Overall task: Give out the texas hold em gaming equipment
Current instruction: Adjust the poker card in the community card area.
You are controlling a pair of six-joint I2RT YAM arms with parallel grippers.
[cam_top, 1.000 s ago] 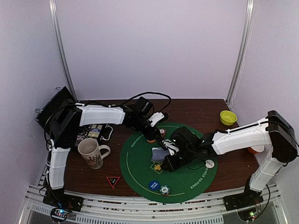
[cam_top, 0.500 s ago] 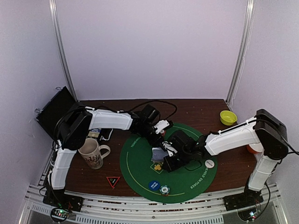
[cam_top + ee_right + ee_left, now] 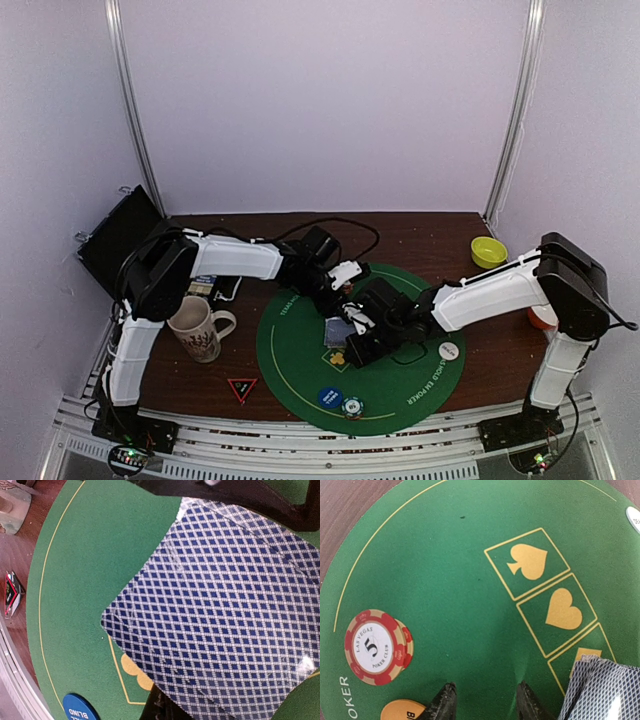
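My right gripper is shut on a fanned bunch of playing cards with blue-white diamond backs, held just above the green mat. In the top view these cards sit over the mat's middle, with the right gripper beside them. My left gripper hangs open over bare green felt with nothing between its fingers. A red-white chip stack lies to its left, an orange button by its left finger, and the cards' edge to its right.
A blue button and a teal-white chip stack lie at the mat's near edge. A white button lies at its right. The patterned mug, a red triangle, a yellow bowl and a black case stand around it.
My left gripper has slid right, further onto the mat and toward the cards. My right arm has shifted slightly left and back, the cards still in its grip.
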